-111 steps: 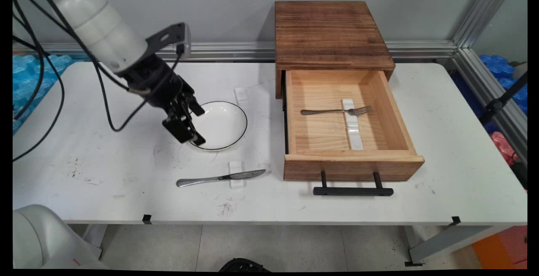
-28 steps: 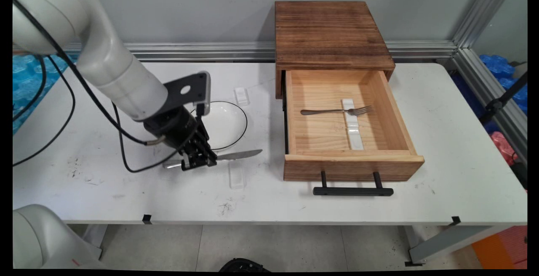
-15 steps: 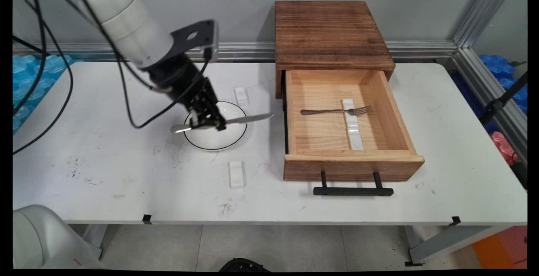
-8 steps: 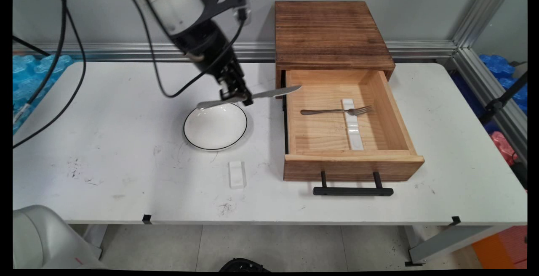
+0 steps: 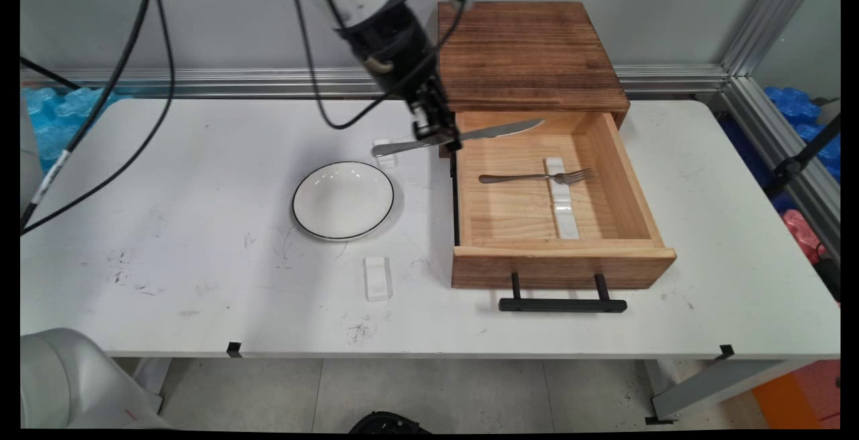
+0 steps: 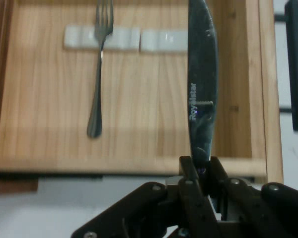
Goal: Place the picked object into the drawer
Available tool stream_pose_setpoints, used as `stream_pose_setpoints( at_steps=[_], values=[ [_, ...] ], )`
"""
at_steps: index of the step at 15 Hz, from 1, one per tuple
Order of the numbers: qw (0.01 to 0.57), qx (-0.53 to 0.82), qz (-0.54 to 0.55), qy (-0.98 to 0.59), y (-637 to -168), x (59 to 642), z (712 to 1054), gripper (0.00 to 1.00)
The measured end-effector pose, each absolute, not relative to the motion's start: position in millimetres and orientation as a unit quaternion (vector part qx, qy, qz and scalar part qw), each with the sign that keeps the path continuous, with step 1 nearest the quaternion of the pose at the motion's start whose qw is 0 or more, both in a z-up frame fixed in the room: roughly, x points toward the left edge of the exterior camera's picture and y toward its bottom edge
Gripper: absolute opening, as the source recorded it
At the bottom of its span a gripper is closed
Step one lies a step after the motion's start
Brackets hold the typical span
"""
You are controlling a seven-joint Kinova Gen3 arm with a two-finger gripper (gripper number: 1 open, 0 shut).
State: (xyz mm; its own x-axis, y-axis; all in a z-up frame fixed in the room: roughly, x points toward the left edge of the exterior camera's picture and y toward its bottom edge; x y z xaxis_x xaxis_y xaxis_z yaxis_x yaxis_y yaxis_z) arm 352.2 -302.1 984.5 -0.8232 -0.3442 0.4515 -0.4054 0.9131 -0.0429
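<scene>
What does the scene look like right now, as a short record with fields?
gripper: shut on knife, raised at the drawer's left wall
knife: roughly level, blade out over the open drawer
drawer: pulled out of the wooden box
fork: in drawer, tines on a white rest
plate: on table, nothing on it
small white rest: on table, nearer than the plate

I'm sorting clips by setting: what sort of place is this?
Likely a robotics lab test bench rather than a home kitchen. A scuffed white table stands inside an aluminium frame, and the gripper holds a table knife over an open wooden drawer that holds a fork.
</scene>
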Motion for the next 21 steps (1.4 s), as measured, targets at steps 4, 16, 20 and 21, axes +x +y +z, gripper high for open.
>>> stream_pose_setpoints(
  at_steps=[4, 16, 20, 21],
  values=[
    [0.235, 0.176, 0.072, -0.953, -322, 321, 983, 0.00],
    [0.245, 0.151, 0.078, -0.954, -364, 259, 944, 0.00],
    [0.243, 0.153, 0.075, -0.955, -371, 246, 923, 0.00],
    [0.243, 0.155, 0.074, -0.955, -373, 244, 919, 0.00]
  ],
)
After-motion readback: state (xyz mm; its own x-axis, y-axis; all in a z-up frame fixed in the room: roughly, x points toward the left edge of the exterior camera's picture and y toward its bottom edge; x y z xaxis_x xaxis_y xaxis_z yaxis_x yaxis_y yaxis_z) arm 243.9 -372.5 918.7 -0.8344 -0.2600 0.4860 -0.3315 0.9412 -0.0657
